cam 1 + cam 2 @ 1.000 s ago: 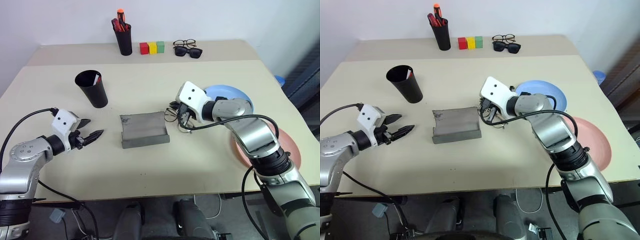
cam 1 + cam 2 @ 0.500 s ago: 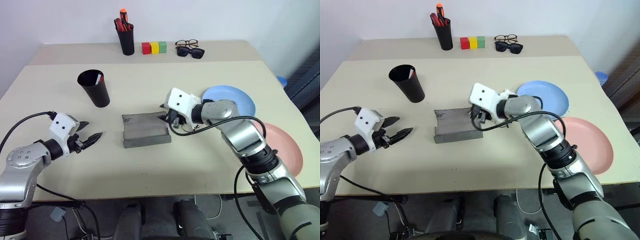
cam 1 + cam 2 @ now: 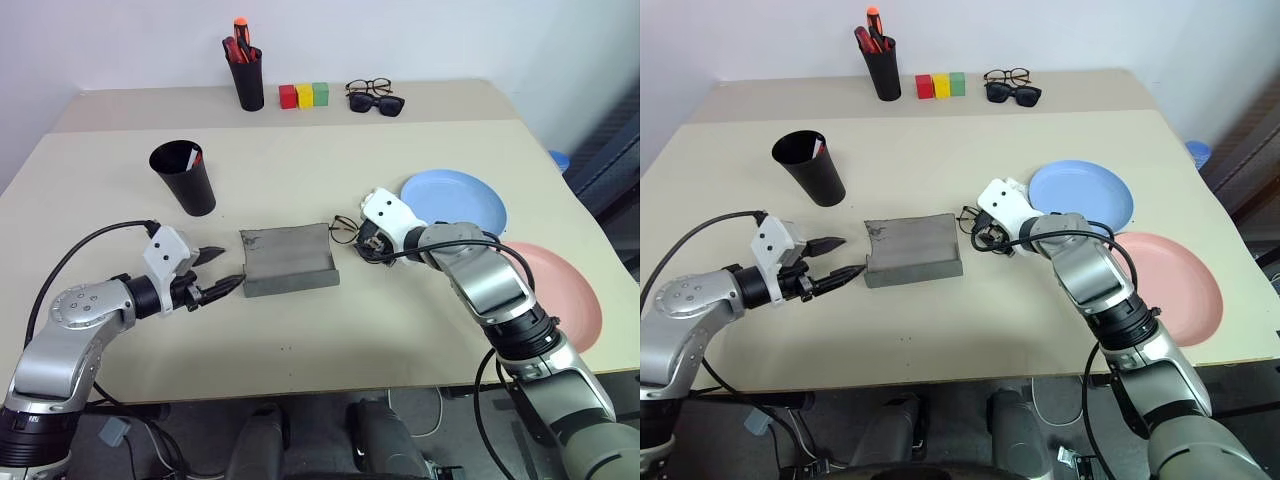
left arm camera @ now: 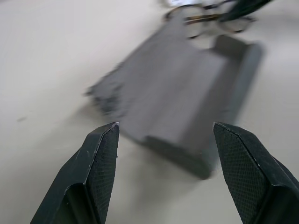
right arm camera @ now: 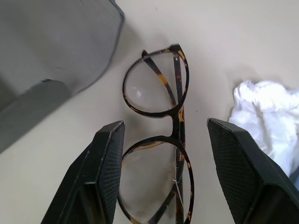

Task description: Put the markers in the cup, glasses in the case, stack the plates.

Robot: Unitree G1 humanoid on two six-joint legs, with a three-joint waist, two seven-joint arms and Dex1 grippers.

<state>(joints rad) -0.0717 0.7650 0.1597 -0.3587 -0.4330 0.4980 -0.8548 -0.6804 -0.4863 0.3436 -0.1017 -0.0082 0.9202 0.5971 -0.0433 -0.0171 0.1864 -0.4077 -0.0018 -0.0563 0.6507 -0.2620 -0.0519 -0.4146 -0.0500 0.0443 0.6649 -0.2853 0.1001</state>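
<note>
Straddling the glasses (image 5: 161, 154), right fingers (image 5: 105, 168) spread; left fingers (image 4: 100, 163) spread before case (image 4: 187, 107).

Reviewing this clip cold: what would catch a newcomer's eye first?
Probably the open right gripper poised over the tortoiseshell glasses, which lie on the table just right of the open grey case. Next, the open left gripper reaching toward the case's left end.
</note>
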